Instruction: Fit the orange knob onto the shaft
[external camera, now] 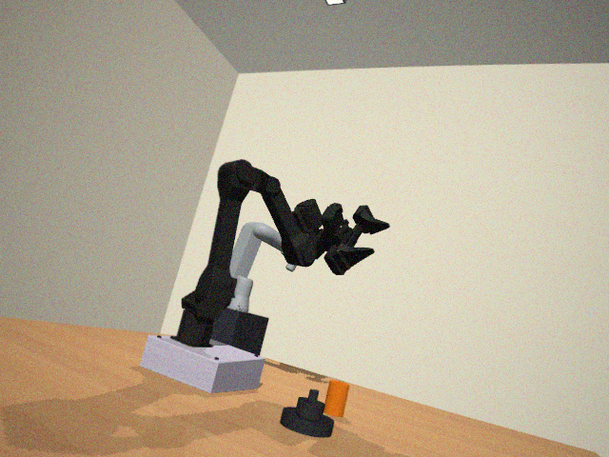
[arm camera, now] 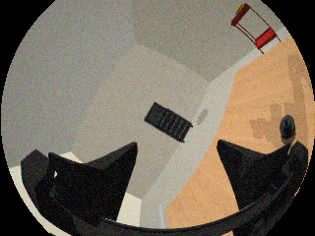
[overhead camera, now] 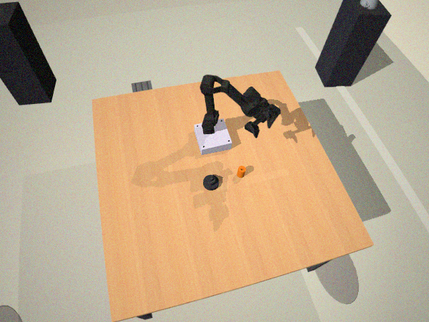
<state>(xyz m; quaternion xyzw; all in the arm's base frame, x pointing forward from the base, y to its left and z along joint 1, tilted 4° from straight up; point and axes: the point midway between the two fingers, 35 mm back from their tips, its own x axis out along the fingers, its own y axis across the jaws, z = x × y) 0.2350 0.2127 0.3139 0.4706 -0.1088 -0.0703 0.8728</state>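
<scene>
The orange knob (overhead camera: 240, 172) (external camera: 337, 398) stands upright on the table, with a small dark hole in its top in the top view. It stands beside the round dark pedestal (overhead camera: 208, 184) (external camera: 305, 424) (arm camera: 287, 126), apart from it. The pedestal is stepped, and its thin shaft (external camera: 313, 394) points up with nothing on it. The shaft's flat side cannot be made out. My gripper (overhead camera: 263, 131) (external camera: 381, 238) (arm camera: 179, 146) is open and empty, high above the table and well away from the knob. The knob is not clearly visible in the wrist view.
The arm stands on a pale square base (overhead camera: 216, 141) (external camera: 179, 361) on the wooden table (overhead camera: 166, 242) (external camera: 64, 354) (arm camera: 266, 88). Dark blocks (overhead camera: 25, 55) (overhead camera: 350, 45) stand beyond the table. A red-framed object (arm camera: 266, 37) and a dark slatted object (arm camera: 168, 122) show in the wrist view.
</scene>
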